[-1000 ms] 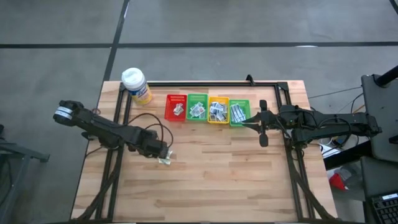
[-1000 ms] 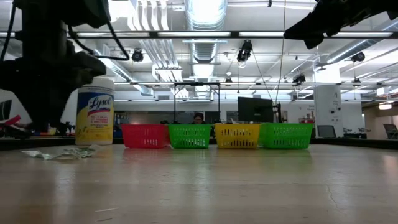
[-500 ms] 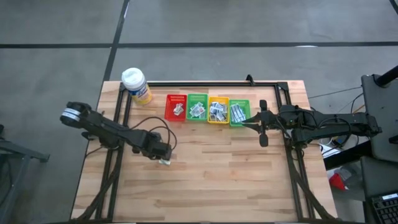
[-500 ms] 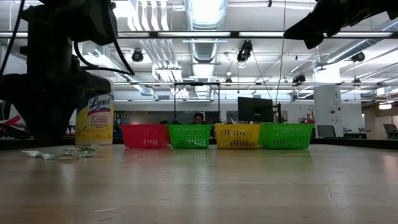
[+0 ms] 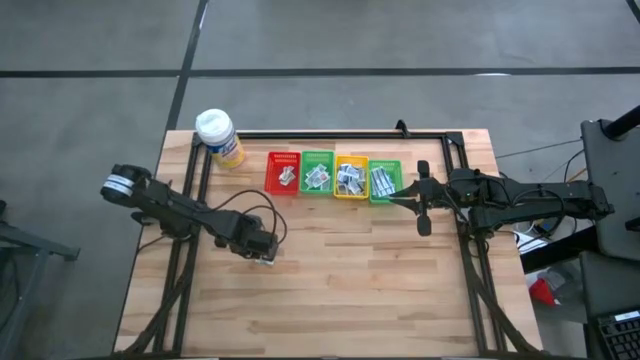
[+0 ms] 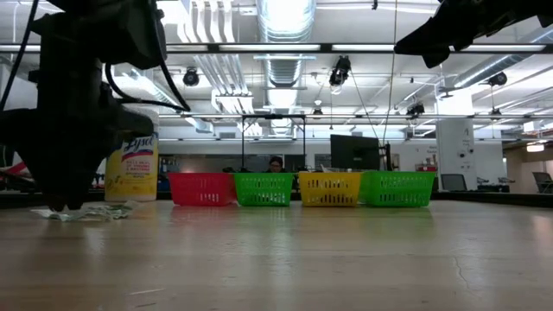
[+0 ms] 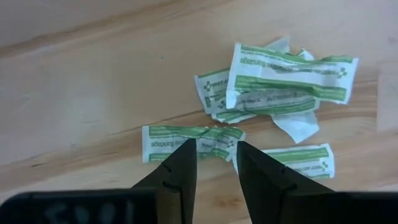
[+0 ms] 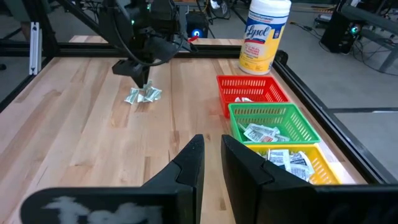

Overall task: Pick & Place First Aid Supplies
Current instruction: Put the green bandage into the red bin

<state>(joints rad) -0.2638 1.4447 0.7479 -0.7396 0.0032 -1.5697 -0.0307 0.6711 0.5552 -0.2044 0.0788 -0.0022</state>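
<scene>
Green-print packet [image 7: 186, 138] between left gripper [image 7: 214, 149] fingers, on table [image 7: 81, 74]

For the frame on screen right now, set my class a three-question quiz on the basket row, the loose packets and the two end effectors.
1. True or false: the loose packets lie inside the red basket.
2. Which basket stands nearest the right end effector? A red, B yellow, C the end green basket.
3. Fill in: the left end effector has its fingers open astride one ____.

Key
1. False; they lie on the bare table, in front of the row.
2. C.
3. Packet, a green-printed one at the pile's edge.
</scene>
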